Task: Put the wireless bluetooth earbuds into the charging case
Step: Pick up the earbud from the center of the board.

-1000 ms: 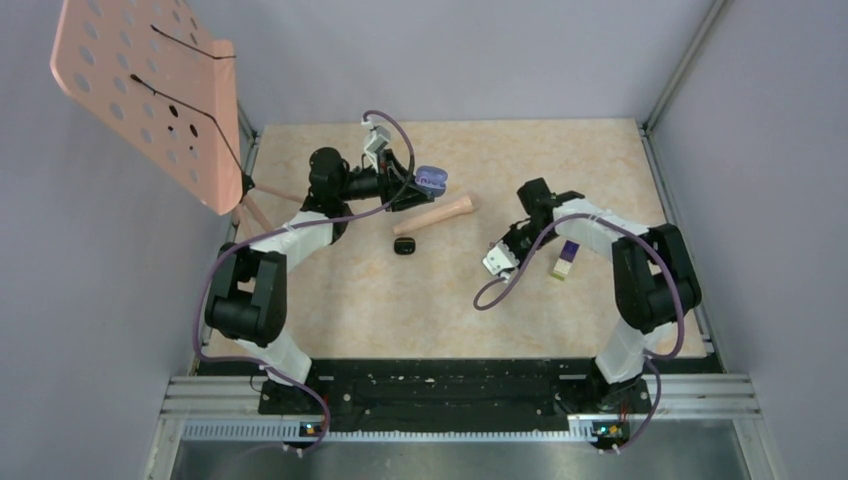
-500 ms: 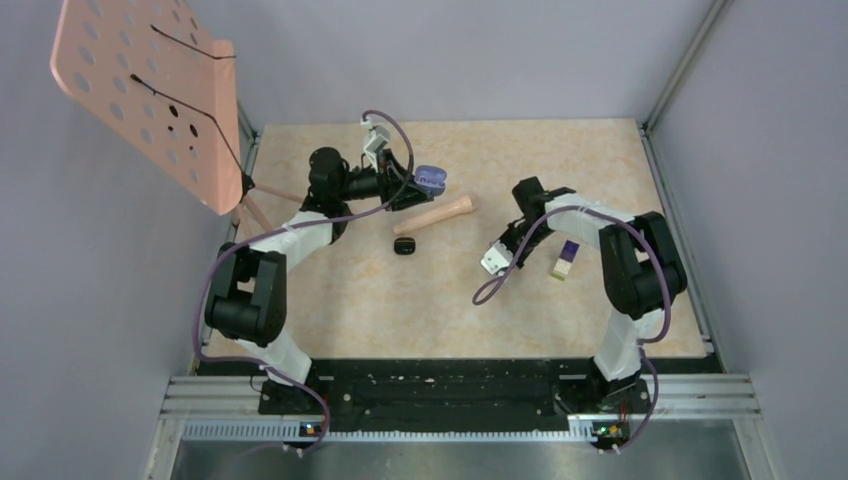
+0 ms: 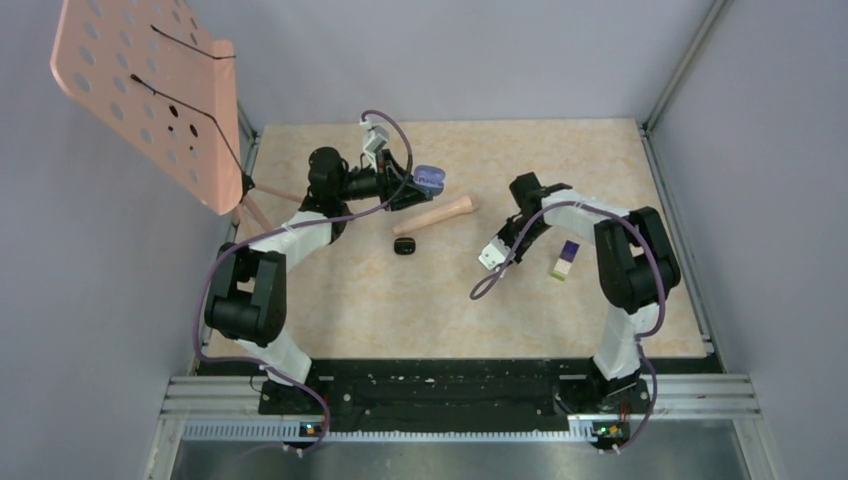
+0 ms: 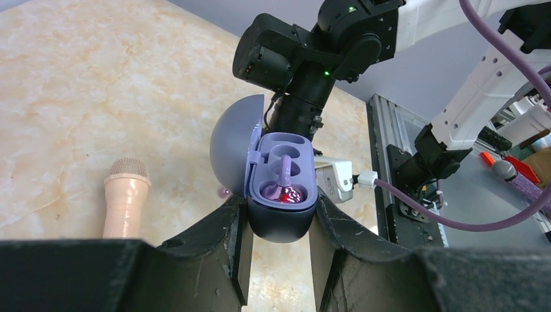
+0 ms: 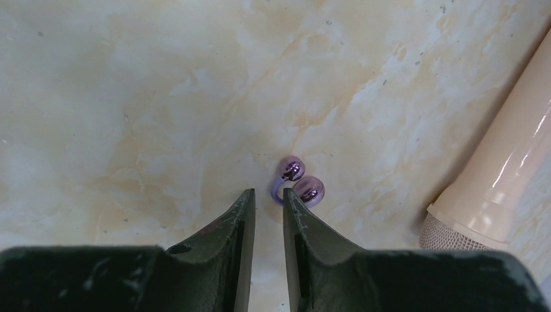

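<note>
My left gripper [image 4: 279, 227] is shut on the dark base of the purple charging case [image 4: 281, 195] and holds it above the table, at the back left in the top view [image 3: 430, 180]. The lid is open. One glossy pinkish-purple earbud [image 4: 284, 190] sits in the lower slot and the upper slot is bare. My right gripper [image 5: 269, 198] points down at the table with a narrow gap between its jaws and nothing in it. A second pinkish-purple earbud [image 5: 299, 182] lies on the table just past the right fingertip [image 5: 294, 203]. In the top view the right gripper [image 3: 507, 228] is mid-table.
A beige microphone [image 3: 433, 216] lies between the arms, its mesh head [image 5: 455, 240] close to the loose earbud. A small black object [image 3: 404, 247] lies nearer. A purple-and-cream block [image 3: 565, 260] stands at the right. A pink perforated stand [image 3: 150, 95] rises at the back left.
My right arm has swung a little to the left, lowering its gripper. My left arm and the case have not moved.
</note>
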Available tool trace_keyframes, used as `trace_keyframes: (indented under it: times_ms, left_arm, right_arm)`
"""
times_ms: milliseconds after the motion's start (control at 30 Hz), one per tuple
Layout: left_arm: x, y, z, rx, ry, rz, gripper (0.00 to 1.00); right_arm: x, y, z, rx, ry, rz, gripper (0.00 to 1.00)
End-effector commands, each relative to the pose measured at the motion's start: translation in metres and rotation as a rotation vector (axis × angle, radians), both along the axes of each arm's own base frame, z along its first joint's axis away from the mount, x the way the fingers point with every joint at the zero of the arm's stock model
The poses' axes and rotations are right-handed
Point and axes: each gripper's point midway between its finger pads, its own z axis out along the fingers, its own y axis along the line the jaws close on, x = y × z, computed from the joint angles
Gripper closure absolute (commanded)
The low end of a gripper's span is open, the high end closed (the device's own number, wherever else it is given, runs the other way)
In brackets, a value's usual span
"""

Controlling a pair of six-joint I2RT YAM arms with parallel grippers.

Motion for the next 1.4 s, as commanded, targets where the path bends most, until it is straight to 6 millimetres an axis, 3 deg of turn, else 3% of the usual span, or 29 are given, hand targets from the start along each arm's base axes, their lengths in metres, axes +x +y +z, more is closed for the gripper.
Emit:
trace_keyframes:
  times_ms: [0,300,433,533,633,733,833,933,1000,1167,1367]
  left_arm:
    - [-0.002,0.003,0.021,-0.013,-0.083,0.012,1.0]
    - [-0.002,0.004,0.019,-0.009,-0.077,0.015,1.0]
    - [-0.004,0.005,0.017,0.0,-0.075,0.015,1.0]
    - [-0.006,0.007,0.017,0.003,-0.075,0.017,1.0]
    - [-0.005,0.008,0.017,0.004,-0.078,0.022,1.0]
    - [-0.003,0.009,0.017,0.003,-0.08,0.027,1.0]
    - [0.0,0.009,0.016,0.001,-0.075,0.034,1.0]
    - [0.003,0.01,0.015,-0.003,-0.064,0.041,1.0]
    - [0.004,0.01,0.014,-0.005,-0.056,0.045,1.0]
    - [0.007,0.013,0.015,-0.009,-0.053,0.062,1.0]
    - [0.006,0.016,0.014,-0.005,-0.055,0.069,1.0]
  right_arm:
    - [0.009,0.0,-0.006,-0.027,-0.06,0.115,0.77]
    - [0.021,0.002,-0.021,-0.108,-0.054,0.226,0.82]
    - [0.017,-0.004,-0.03,-0.177,-0.004,0.252,0.88]
    - [0.002,-0.011,-0.026,-0.197,0.054,0.241,0.9]
    - [-0.03,-0.014,-0.015,-0.176,0.131,0.222,0.89]
    - [-0.057,0.001,-0.001,-0.133,0.192,0.155,0.89]
    - [-0.071,0.031,0.012,-0.038,0.242,0.077,0.87]
    - [-0.061,0.063,0.023,0.041,0.296,-0.092,0.87]
    - [-0.049,0.07,0.031,0.051,0.338,-0.21,0.87]
    - [-0.012,0.038,0.045,0.064,0.29,-0.345,0.86]
    - [0.019,0.01,0.036,0.033,0.273,-0.482,0.86]
